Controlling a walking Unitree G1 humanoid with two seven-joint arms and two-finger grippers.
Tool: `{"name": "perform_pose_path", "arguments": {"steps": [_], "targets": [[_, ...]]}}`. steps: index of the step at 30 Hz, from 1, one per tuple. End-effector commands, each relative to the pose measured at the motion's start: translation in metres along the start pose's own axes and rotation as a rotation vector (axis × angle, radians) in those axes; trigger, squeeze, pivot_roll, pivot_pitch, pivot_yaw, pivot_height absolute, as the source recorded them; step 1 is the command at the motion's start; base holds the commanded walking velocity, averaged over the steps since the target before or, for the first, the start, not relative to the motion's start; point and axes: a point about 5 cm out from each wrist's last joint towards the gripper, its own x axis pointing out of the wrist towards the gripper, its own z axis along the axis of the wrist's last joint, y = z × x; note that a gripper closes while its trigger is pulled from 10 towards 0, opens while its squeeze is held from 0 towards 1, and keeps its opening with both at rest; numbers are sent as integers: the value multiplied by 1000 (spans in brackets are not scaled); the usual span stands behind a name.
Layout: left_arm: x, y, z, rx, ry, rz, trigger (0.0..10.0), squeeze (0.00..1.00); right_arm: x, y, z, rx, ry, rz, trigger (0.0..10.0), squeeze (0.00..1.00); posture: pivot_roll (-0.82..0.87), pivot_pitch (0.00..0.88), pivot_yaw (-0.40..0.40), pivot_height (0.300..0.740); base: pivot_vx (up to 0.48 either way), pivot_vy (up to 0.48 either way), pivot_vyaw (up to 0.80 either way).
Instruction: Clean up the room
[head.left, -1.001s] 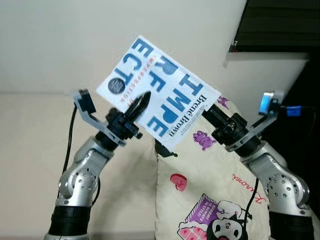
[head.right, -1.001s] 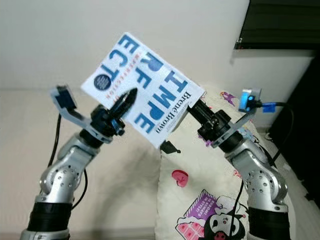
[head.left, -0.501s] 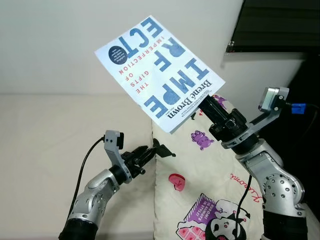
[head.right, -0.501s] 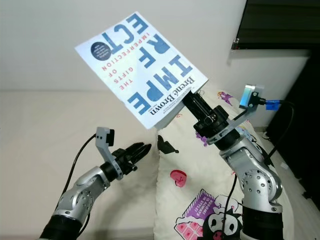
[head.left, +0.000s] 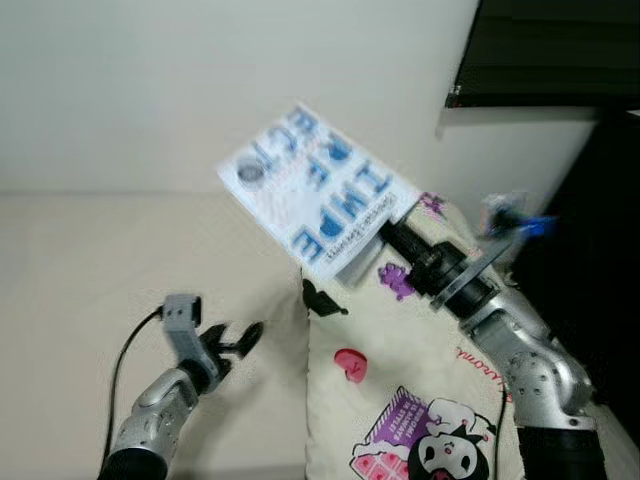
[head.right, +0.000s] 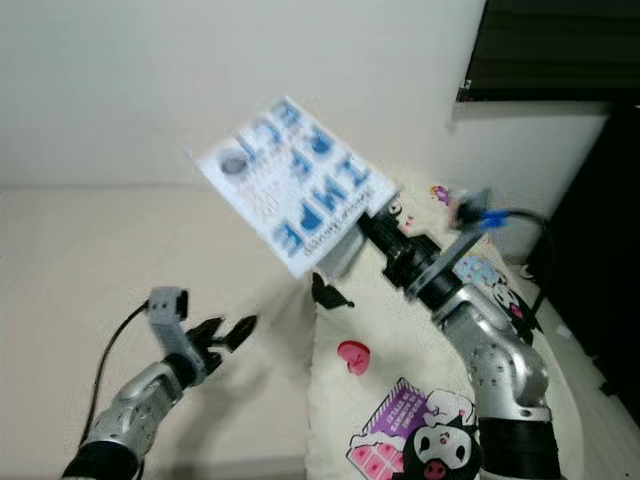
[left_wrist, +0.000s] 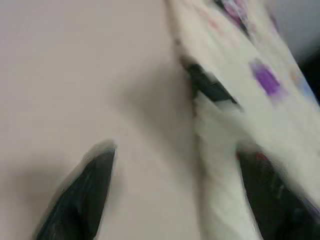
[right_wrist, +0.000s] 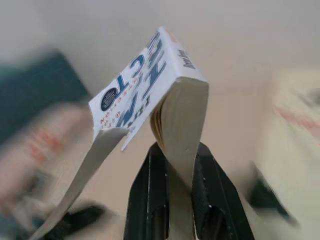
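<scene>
Aloft over the pillow, the book is pinched at its lower edge by the right gripper. It looks light but floppy, its cover splaying, so a hold nearer the spine seems safer. Low down, the left gripper is spread, empty.

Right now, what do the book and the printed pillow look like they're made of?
Book, clamped in the right gripper: a paperback by the look of it, thin paper cover with printed lettering, cover sagging away from the page block. Pillow: likely soft woven fabric, matte cream with printed cartoon figures and hearts, creased at its corner. The fibre cannot be told.
</scene>
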Motion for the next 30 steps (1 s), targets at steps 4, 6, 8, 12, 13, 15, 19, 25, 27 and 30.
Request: {"name": "perform_pose_path", "arguments": {"steps": [4,6,8,12,13,15,19,25,27,30], "targets": [[-33,48,-46,-14,215,314,10000,0,-12,-23,-43,-54,140,-146,0,0,42,13,-51,735,-106,0,794],[-44,56,-60,-2,290,378,10000,0,-17,-28,-54,-52,176,-176,0,0,41,13,-50,735,-452,0,794],[-53,61,-73,6,348,424,10000,0,-21,-31,-63,-53,200,-192,0,0,41,13,-50,735,-480,0,794],[-73,62,-102,31,454,451,10000,0,-25,-35,-75,-62,225,-214,0,0,38,13,-47,735,-171,0,794],[-73,62,-102,31,454,451,10000,0,-25,-35,-75,-62,225,-214,0,0,38,13,-47,735,0,0,794],[-78,61,-111,43,490,452,10000,0,-26,-37,-81,-71,241,-222,0,0,41,9,-48,735,0,0,794],[-92,59,-130,80,585,461,10000,0,-32,-41,-103,-72,295,-244,0,0,44,6,-47,735,0,0,794],[-97,57,-137,112,628,448,10000,0,-32,-38,-111,-30,276,-229,0,0,49,2,-41,735,0,0,794],[-97,57,-137,115,628,445,10000,0,-31,-37,-111,-25,270,-220,0,0,49,2,-41,735,0,0,794],[-96,57,-136,119,621,435,10000,0,-27,-32,-110,-15,251,-187,0,0,53,1,-41,735,0,0,794]]}}
